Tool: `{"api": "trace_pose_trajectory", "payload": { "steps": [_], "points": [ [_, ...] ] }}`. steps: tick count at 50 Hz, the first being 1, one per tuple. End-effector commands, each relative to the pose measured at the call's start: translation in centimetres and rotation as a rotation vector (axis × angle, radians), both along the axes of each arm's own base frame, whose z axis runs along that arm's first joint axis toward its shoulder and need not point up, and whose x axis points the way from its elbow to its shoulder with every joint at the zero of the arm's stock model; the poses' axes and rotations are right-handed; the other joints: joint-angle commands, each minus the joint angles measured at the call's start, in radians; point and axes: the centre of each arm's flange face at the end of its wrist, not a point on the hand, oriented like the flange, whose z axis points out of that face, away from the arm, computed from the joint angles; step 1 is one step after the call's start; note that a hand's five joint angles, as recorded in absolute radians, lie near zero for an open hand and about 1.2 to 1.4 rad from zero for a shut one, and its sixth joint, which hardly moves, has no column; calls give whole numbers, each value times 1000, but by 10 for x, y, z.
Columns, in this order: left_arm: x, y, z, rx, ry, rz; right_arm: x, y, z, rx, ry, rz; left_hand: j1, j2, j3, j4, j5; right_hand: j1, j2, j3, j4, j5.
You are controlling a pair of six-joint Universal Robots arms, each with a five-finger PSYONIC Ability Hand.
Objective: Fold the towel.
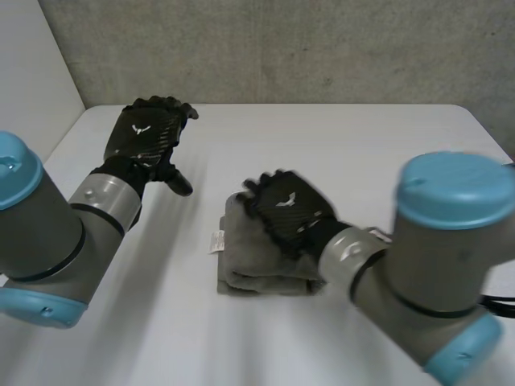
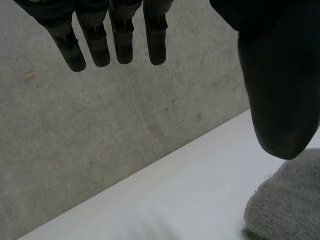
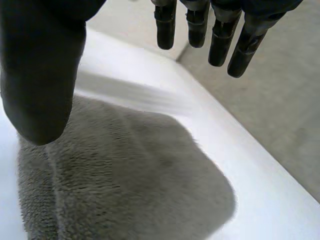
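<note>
In the lower middle of the head view, the towel [image 1: 241, 272] lies on the white table [image 1: 354, 137] as a compact grey bundle several layers thick. A small white label [image 1: 216, 241] sticks out at its left side. Judged from that shape, the folding looks largely done: the cloth is doubled over into a small, roughly square packet, and nothing trails loose across the table. What may be left is a last pressing flat or squaring up, since the layers along the left side sit a little uneven. Whether one more fold is meant cannot be read from here.

The right hand [image 1: 286, 211] is over the bundle's upper right part, covering that corner in the head view. Its own wrist view shows the fingers straight and the thumb well apart from them, with nothing pinched. The towel lies under the palm, and the fingertips reach past its far edge. Whether the palm touches the pile or hangs just above it cannot be told.

The left hand [image 1: 146, 133] is in the upper left of the frame, well apart from the towel and apparently lifted off the table. It too is wide and empty, fingers straight, thumb out to the side. In its wrist view a rounded corner of the towel shows just past the thumb tip.
</note>
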Motion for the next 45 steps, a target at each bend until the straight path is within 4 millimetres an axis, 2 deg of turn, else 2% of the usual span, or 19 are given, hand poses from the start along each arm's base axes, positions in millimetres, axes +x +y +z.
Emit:
{"api": "trace_pose_trajectory", "payload": {
  "steps": [1,5,10,12,18,23,27,33,35,36,37,38,39,40,41,42,43,44,45],
  "points": [
    [-26,0,-12,68,68,-69,-29,-24,9,118,-119,-145,-55,-45,-51,-59,-11,-74,-76,-43,-76,-61],
    [-37,1,-26,122,92,-98,-38,-40,2,161,-145,-205,-55,-45,-51,-59,-11,-74,-76,-43,-76,-61],
    [-51,11,-54,205,51,-134,-36,-65,-42,296,-132,-275,-52,-42,-51,-59,-8,-74,-76,-43,-76,-61],
    [-56,19,-74,258,15,-150,-35,-68,-51,328,-135,-287,-49,-39,-51,-59,-5,-74,-76,-43,-76,-61],
    [-57,20,-96,307,-20,-144,-29,-75,-87,406,-105,-300,-40,-30,-51,-59,4,-74,-76,-43,-76,-61],
    [-52,14,-127,313,-148,-132,-26,-80,-102,427,-87,-304,-34,-25,-51,-59,10,-74,-76,-43,-76,-61],
    [-50,14,-131,302,-198,-118,-25,-80,-103,428,-87,-301,-37,-27,-51,-59,7,-74,-76,-43,-76,-61],
    [-49,12,-122,273,-202,-72,-25,-78,-80,386,-116,-292,-40,-30,-51,-59,4,-74,-76,-43,-76,-61],
    [-48,11,-95,215,-171,-50,-26,-77,-55,335,-153,-284,-49,-39,-51,-59,-5,-74,-76,-43,-76,-61],
    [-48,11,-95,215,-171,-50,-26,-77,-55,334,-154,-284,-49,-39,-51,-59,-5,-74,-76,-43,-76,-61],
    [-47,12,-80,186,-151,-45,-28,-79,-41,305,-178,-286,-55,-45,-51,-59,-11,-74,-76,-43,-76,-61],
    [-47,13,-65,161,-130,-45,-28,-79,-40,304,-179,-286,-61,-51,-51,-59,-17,-74,-76,-43,-76,-61],
    [-47,13,-65,160,-130,-45,-30,-80,-27,275,-200,-292,-61,-51,-51,-59,-17,-74,-76,-43,-76,-61],
    [-45,14,-52,135,-110,-41,-32,-81,-13,242,-222,-298,-64,-54,-51,-59,-20,-74,-76,-43,-76,-61],
    [-44,15,-39,111,-91,-38,-32,-81,-13,241,-222,-298,-72,-63,-51,-59,-28,-74,-76,-43,-76,-61],
    [-44,15,-39,111,-90,-38,-37,-82,4,199,-248,-316,-73,-63,-51,-59,-28,-74,-76,-43,-76,-61],
    [-42,16,-24,89,-69,-36,-43,-86,21,155,-274,-343,-90,-80,-51,-59,-46,-74,-76,-43,-76,-61],
    [-42,16,-24,88,-68,-36,-43,-86,21,154,-274,-343,-90,-80,-51,-59,-46,-74,-76,-43,-76,-61],
    [-39,17,-10,67,-48,-31,-50,-89,37,109,-300,-372,-96,-86,-51,-59,-52,-74,-76,-43,-76,-61]
  ]
}}
